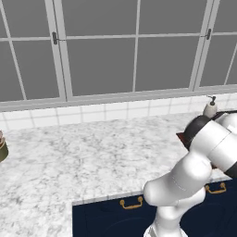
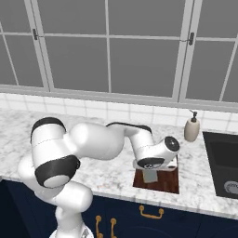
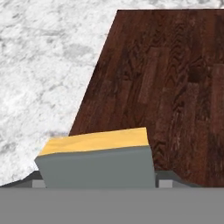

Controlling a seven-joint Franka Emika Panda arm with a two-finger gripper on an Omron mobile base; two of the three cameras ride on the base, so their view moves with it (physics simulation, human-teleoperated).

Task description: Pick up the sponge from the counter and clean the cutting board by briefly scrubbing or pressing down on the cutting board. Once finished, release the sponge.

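The sponge (image 3: 97, 164), a grey block with a yellow-orange layer, sits between my gripper's (image 3: 100, 183) two fingertips, which close against its sides. Beyond it lies the cutting board (image 3: 166, 87), dark reddish-brown wood on the marbled counter (image 3: 39, 65). In the right base view my gripper (image 2: 149, 173) points down with the sponge (image 2: 149, 177) over the left part of the cutting board (image 2: 165, 182). I cannot tell whether the sponge touches the wood. In the left base view my arm hides all but a corner of the cutting board (image 1: 182, 137).
A cream soap dispenser (image 2: 191, 128) stands behind the board near the tiled wall, and a black sink (image 2: 225, 162) lies to its right. A small jar-like object (image 1: 2, 148) sits at the counter's far left. Navy drawers with brass handles (image 2: 151, 213) run below the counter edge.
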